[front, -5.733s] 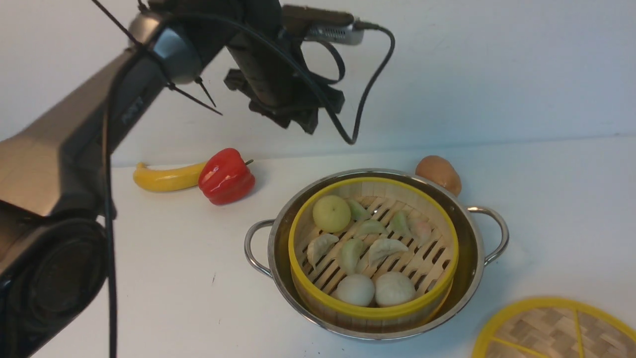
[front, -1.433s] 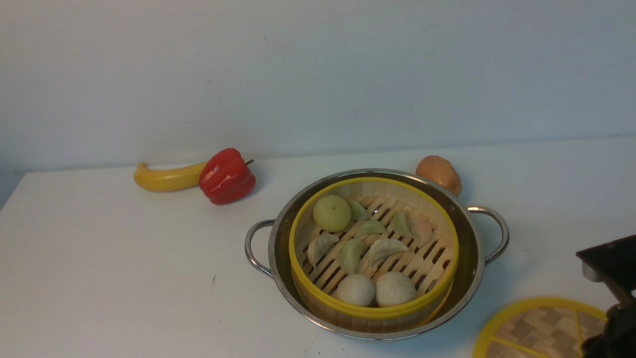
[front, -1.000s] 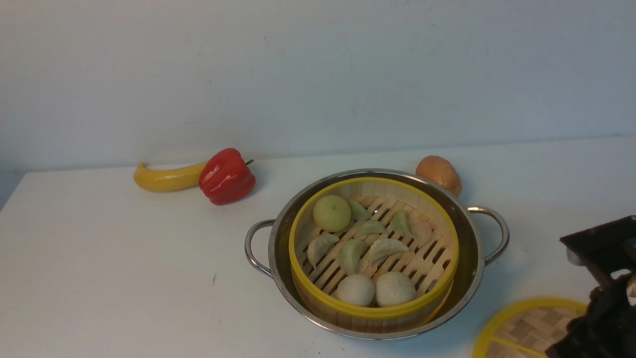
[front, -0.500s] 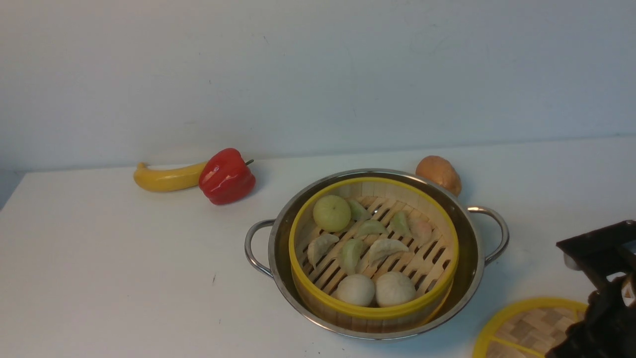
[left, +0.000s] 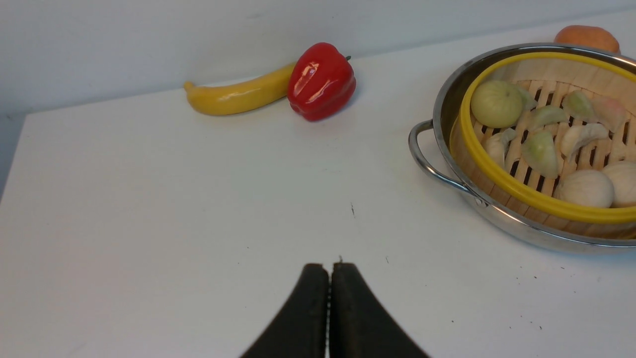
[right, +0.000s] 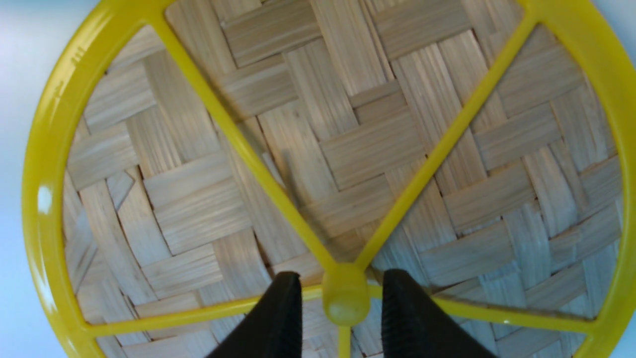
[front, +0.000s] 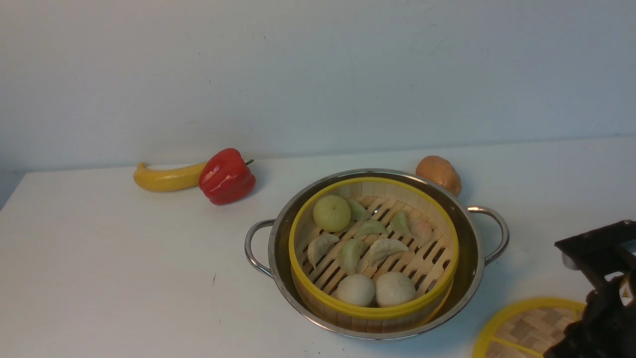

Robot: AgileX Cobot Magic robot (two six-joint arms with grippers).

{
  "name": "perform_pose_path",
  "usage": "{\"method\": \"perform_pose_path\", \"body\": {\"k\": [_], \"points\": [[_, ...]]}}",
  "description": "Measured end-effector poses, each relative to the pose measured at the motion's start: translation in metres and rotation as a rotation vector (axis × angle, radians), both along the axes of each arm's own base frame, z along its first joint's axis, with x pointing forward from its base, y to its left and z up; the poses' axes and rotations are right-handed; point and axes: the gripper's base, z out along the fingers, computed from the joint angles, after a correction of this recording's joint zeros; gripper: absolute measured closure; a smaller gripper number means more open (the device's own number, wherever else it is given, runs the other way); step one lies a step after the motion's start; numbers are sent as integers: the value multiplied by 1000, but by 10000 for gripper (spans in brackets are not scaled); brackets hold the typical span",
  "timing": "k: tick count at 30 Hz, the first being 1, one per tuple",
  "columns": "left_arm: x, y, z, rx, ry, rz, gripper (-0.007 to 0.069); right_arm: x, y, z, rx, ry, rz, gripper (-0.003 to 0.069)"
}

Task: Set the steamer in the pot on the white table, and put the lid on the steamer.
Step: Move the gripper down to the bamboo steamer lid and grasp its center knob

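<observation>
The steamer (front: pixel 298 238), holding dumplings and buns, sits inside the steel pot (front: pixel 471 258) on the white table (front: pixel 124 278). Both also show in the left wrist view, steamer (left: pixel 497 174) and pot (left: pixel 422 159). The lid (front: pixel 521 328) lies flat on the table at the front right, partly covered by my right arm. In the right wrist view the lid (right: pixel 348 139) fills the picture. My right gripper (right: pixel 342 283) is open, with a finger on each side of the lid's yellow centre knob and small gaps. My left gripper (left: pixel 329 271) is shut and empty, high over bare table left of the pot.
A yellow banana (front: pixel 164 179) and a red bell pepper (front: pixel 226 176) lie at the back left. A brown round item (front: pixel 438 174) sits just behind the pot. The table's left edge (front: pixel 10 199) is near the banana.
The left arm has left the space above the pot and the front view. The right arm has come in over the lid, shifted left, and has barely moved in the last half second.
</observation>
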Motion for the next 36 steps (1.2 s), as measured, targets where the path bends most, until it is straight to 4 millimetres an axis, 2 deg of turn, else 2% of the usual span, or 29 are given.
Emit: {"method": "perform_pose_path", "body": {"k": [10,20,27,31,36], "points": [[0,0,0,0,0,0,624,3,1,-9,-10,29,0,418],[0,0,0,0,0,0,624,1,0,-9,-20,54,-1,512],[0,0,0,0,0,0,624,0,-1,-9,-31,64,4,523],[0,0,0,0,0,0,624,0,-2,-6,-56,90,12,524],[0,0,0,0,0,0,624,5,-1,7,-73,121,8,524]]}}
